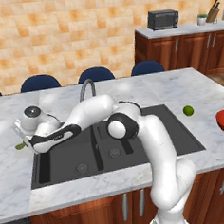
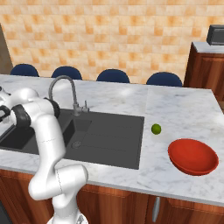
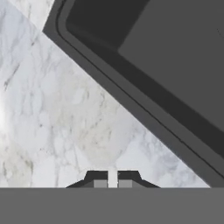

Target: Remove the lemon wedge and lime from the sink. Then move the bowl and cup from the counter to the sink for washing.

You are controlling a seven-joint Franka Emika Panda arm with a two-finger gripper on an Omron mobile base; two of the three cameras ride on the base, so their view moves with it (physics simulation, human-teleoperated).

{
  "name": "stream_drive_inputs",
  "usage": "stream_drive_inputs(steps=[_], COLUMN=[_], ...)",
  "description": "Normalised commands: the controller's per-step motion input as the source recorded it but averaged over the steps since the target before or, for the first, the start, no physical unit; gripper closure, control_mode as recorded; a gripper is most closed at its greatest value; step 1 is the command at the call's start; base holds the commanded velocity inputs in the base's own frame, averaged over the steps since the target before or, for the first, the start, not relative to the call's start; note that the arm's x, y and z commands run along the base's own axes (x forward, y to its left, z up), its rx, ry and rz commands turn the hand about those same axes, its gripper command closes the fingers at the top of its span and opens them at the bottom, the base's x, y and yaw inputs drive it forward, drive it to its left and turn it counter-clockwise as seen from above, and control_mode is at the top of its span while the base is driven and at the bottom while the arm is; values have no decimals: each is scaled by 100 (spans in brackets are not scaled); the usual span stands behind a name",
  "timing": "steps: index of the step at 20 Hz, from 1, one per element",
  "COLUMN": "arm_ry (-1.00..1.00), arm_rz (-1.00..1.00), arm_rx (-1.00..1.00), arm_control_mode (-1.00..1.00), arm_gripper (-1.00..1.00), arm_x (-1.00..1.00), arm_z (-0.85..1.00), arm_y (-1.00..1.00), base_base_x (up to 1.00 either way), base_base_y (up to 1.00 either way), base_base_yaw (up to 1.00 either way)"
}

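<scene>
This is a home kitchen. A marble island counter [image 1: 178,82] fills the middle of both base views, with a dark double sink [image 1: 150,144] and curved faucet [image 1: 86,87] set in it. Blue chair backs [image 1: 95,74] line its far edge before an orange tiled wall [image 1: 69,31]. A microwave [image 1: 163,19] and knife block [image 1: 213,11] stand upper right.

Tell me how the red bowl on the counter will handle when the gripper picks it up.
The bowl is wide and shallow, so it probably has to be pinched at its rim and may tilt from that one-sided hold. It looks rigid, likely keeping its shape. Its smooth surface could let it slide on the marble counter.
</scene>
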Motion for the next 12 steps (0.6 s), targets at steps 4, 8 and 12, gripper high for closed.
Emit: stream_drive_inputs(steps=[4, 8, 12], arm_ry=[12, 15, 14], arm_rz=[-13, -15, -15], arm_rx=[5, 4, 2], arm_control_mode=[-100, -100, -100], arm_gripper=[100, 100, 100], arm_x=[-2, 0, 0], arm_z=[-36, -32, -31], arm_y=[24, 25, 26], base_base_x=[0, 0, 0], base_base_y=[0, 0, 0], base_base_yaw=[0, 0, 0])
